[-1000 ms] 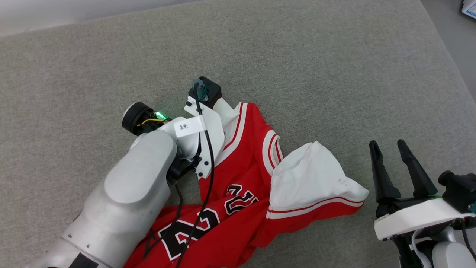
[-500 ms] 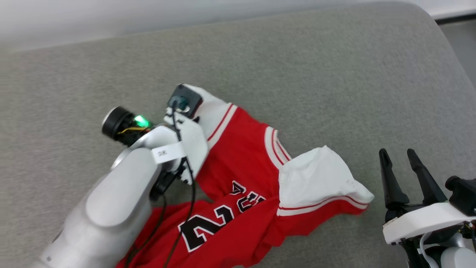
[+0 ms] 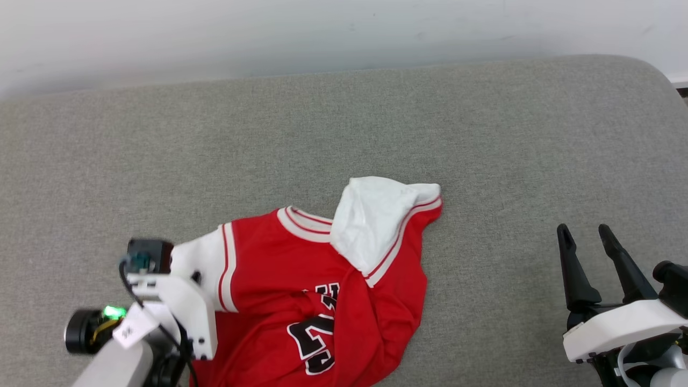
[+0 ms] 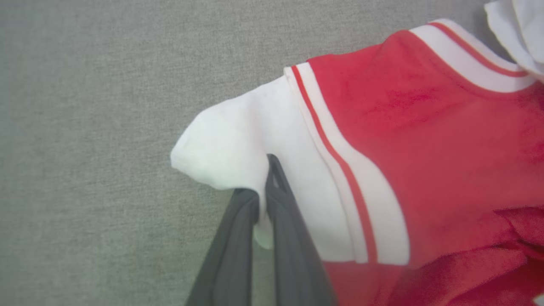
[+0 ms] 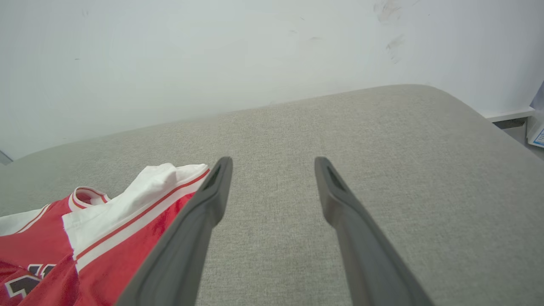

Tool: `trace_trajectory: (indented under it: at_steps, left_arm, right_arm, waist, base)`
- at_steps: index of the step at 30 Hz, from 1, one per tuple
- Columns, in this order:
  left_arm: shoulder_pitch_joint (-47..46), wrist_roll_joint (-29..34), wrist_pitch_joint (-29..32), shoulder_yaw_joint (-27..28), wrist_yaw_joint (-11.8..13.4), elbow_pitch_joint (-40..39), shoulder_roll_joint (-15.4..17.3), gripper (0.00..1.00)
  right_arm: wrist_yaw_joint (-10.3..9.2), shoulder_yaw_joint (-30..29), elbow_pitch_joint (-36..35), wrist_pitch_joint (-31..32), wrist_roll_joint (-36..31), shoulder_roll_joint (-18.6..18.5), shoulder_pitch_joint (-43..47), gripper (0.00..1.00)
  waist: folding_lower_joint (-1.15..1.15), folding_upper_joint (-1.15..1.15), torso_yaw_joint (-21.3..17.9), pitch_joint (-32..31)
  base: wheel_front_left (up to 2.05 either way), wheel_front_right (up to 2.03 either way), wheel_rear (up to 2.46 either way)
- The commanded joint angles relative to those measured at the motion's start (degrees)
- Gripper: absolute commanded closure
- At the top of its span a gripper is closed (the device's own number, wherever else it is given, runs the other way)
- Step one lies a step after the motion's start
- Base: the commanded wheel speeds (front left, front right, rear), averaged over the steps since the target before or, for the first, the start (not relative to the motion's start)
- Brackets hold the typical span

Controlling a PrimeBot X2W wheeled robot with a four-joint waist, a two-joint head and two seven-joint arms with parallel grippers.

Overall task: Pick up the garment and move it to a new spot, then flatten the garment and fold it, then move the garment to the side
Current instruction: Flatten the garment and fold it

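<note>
The garment (image 3: pixel 279 269), a red jersey with white sleeves and black lettering, lies crumpled on the grey cushion at the lower middle. My left gripper (image 3: pixel 193 277) is at its left end, shut on the white sleeve. In the left wrist view the fingers (image 4: pixel 293 238) pinch a fold of that sleeve (image 4: pixel 229 140), with the red body (image 4: pixel 403 140) stretching off to the right. The other white sleeve (image 3: pixel 371 220) is folded back over the red chest. My right gripper (image 3: pixel 584 231) stands open over bare cushion to the garment's right, and its wrist view (image 5: pixel 273 161) shows the garment (image 5: pixel 110 212) at lower left.
The grey cushioned surface (image 3: pixel 484 134) runs wide behind and to the right of the garment. A pale wall (image 3: pixel 322 32) backs it. The cushion's rounded corner (image 3: pixel 645 70) is at the far right, with a small blue-and-white item (image 5: pixel 536 131) beyond it.
The head camera has tilted up. My left arm has drawn back to the left with the white sleeve, dragging the garment; the far sleeve has flopped over the chest. The right gripper stays open.
</note>
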Motion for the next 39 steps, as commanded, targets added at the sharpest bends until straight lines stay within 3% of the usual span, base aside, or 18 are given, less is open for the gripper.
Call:
trace_trajectory:
  at_steps: [1, 4, 6, 14, 22, 31, 39]
  left_arm:
    - [1.04, -0.37, -0.85, 0.41, 0.40, -0.33, -0.34, 1.00]
    - [4.35, -2.07, -3.50, 1.37, 0.75, 0.17, -1.58, 1.00]
    - [4.91, -2.50, -5.58, 2.00, 0.69, 0.44, -2.32, 0.00]
    - [5.55, -1.53, -19.60, 4.59, -0.49, -0.27, -4.97, 0.00]
    - [6.96, 0.86, -28.43, 4.94, -0.04, -4.05, -6.12, 0.00]
    - [8.90, 3.96, -30.83, 2.95, 1.87, -10.72, -6.50, 0.00]
    - [8.36, 5.10, -30.56, 1.39, 2.58, -13.97, -6.90, 0.00]
  right_arm:
    - [-0.04, -0.05, -0.28, 0.14, -0.21, 0.08, 0.48, 0.00]
    - [-0.04, -0.37, -0.61, 0.48, -0.44, 0.08, 0.94, 0.00]
    - [-0.04, -0.45, -0.81, 0.82, -0.53, 0.08, 1.01, 0.00]
    - [-0.04, -0.36, -1.49, 2.57, -1.39, 0.08, 1.49, 0.00]
    - [-0.04, 1.15, -0.78, 6.01, -2.95, 0.08, 2.03, 0.00]
    - [-0.04, 7.39, 2.77, 16.10, -0.17, -4.34, -1.15, 0.00]
    - [-0.04, 17.65, 5.67, 22.98, 4.73, -10.16, -7.60, 0.00]
  waist:
    - [0.00, 0.00, -0.04, -0.14]
    - [0.00, 0.00, 0.03, -0.60]
    - [0.00, 0.00, -0.04, -0.81]
    - [0.00, 0.00, -0.65, -2.80]
    - [0.00, 0.00, 0.17, -5.36]
    - [0.00, 0.00, 4.71, -5.46]
    - [0.00, 0.00, 10.78, -3.40]
  base:
    - [0.00, 0.00, 0.00]
    - [0.00, 0.00, 0.00]
    - [0.00, 0.00, 0.00]
    - [0.00, 0.00, 0.00]
    - [0.00, 0.00, 0.00]
    - [0.00, 0.00, 0.00]
    - [0.00, 0.00, 0.00]
